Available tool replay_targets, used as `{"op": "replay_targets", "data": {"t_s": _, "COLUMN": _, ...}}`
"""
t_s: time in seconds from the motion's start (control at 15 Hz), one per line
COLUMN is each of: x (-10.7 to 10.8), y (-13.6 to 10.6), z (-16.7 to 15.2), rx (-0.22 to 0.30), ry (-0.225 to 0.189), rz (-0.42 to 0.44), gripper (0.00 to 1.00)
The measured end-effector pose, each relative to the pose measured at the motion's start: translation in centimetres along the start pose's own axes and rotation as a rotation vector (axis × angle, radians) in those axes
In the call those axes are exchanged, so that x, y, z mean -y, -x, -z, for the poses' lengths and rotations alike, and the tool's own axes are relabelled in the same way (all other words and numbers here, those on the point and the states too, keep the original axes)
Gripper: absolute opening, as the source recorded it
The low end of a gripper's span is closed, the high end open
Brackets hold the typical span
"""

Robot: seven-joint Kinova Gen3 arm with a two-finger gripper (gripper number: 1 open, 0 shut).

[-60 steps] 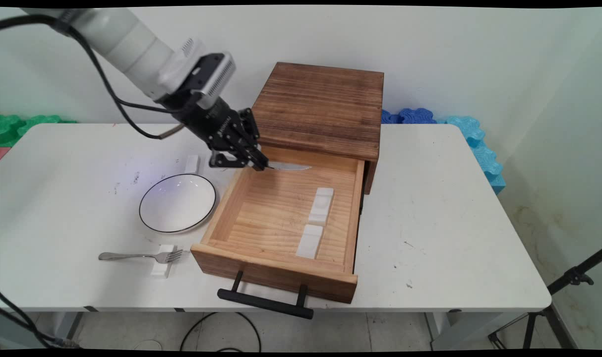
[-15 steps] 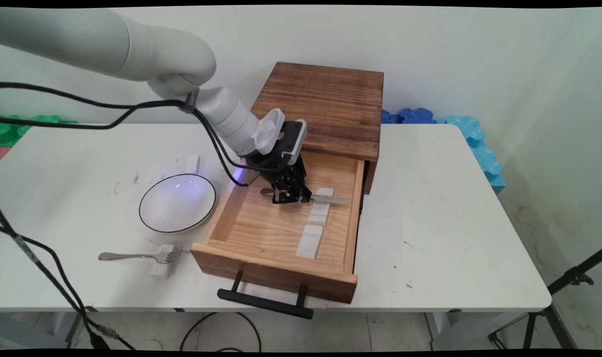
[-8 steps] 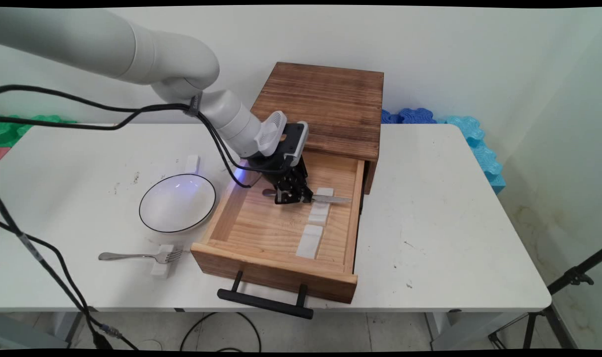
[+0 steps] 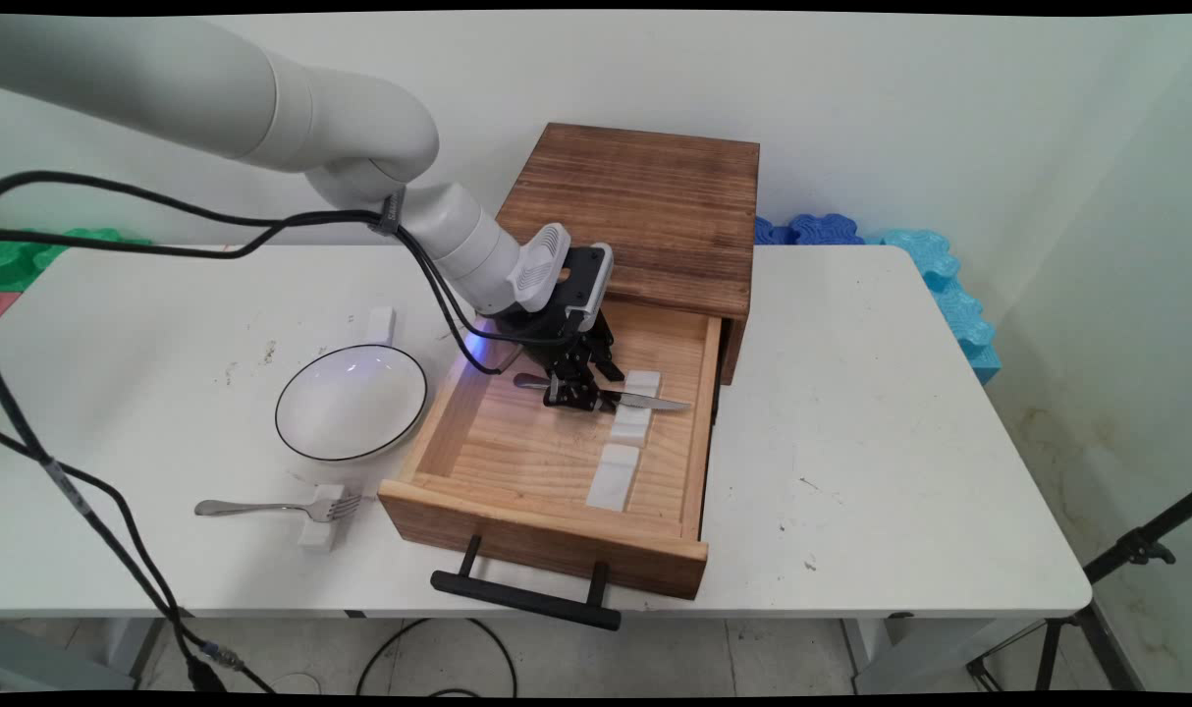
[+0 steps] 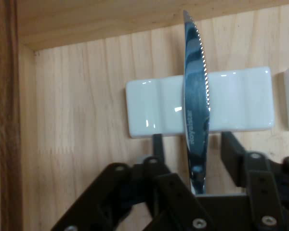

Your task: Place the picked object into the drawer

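White table [image 4: 851,412], plain wall [image 4: 851,98]

white table [image 4: 900,412], pale wall [image 4: 900,118] behind, blue foam blocks [image 4: 935,270] right, green foam [image 4: 41,245] left, tiled floor [image 4: 753,668], tripod leg [image 4: 1136,550]

White jointed arm [image 4: 262,108], black cables [image 4: 213,221], black screwed linkage [image 5: 173,197]
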Motion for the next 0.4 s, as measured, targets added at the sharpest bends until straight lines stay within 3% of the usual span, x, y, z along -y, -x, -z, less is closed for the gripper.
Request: {"op": "replay_targets", "data": {"t_s": 0.4, "x": 0.07, "y": 0.10, "z": -0.17, "rx": -0.006, "ry": 0.000, "rz": 0.002, "gripper": 1.00}}
